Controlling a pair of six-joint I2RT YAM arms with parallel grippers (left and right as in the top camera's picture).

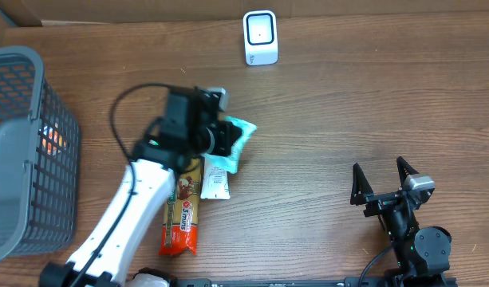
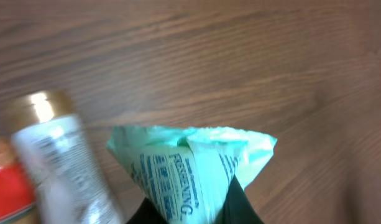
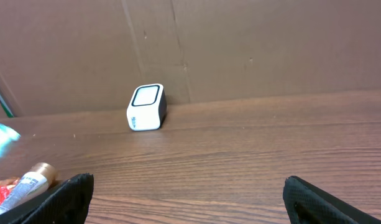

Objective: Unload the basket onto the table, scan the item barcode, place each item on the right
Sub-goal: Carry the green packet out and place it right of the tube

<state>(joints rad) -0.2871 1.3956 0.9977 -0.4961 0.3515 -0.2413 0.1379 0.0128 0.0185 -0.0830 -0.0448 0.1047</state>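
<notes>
While the left pincer (image 1: 226, 137) grips the green packet (image 1: 242, 131) and the right pincer (image 1: 380, 172) stands open, the scanner (image 1: 260, 37) should come next.

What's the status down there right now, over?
Left gripper shut on mint-green packet. Right gripper open, empty. Barcode scanner at far edge, nothing between it and packet.
</notes>
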